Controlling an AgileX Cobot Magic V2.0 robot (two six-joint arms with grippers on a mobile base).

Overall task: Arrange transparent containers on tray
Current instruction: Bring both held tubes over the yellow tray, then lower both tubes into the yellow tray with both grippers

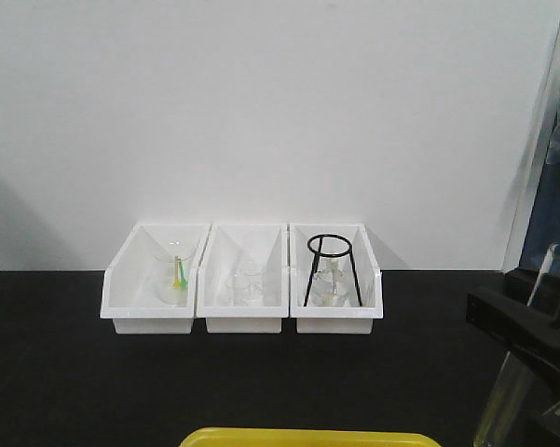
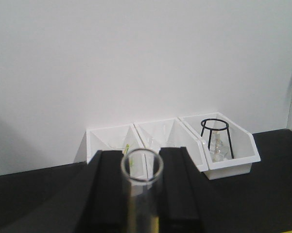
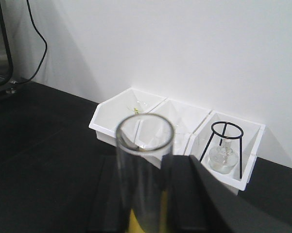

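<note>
1. Two long, slim, clear glass test tubes are in view, one in each gripper. Neither lies on the tray yet.
2. The left gripper [image 2: 143, 158] has its black fingers closed on the sides of the first test tube [image 2: 142, 208], just under the open rim.
3. The right gripper [image 3: 146, 165] holds the second test tube [image 3: 145, 194] the same way, over the right side of the black counter [image 1: 75, 372].
4. One bright yellow plastic tray [image 1: 307, 436] sits at the front edge of the counter, and only its far rim shows.
5. Three white plastic bins [image 1: 222, 261] stand side by side at the back edge, against the wall.
   - They contain short glassware that I cannot count exactly.
   - One black wire tripod [image 1: 309, 277] stands in the right bin, over a small flask [image 3: 222, 158].
6. I judge the tubes to be light, stiff, smooth and easy to break.
   - A mild squeeze on the upper body, below the rim, seems the safest hold.
   - Too much force may crack the glass, and too little may let it slide.
   - Being round, a tube can roll once it is laid flat, so it should be placed low and along the rim of the tray.
</note>
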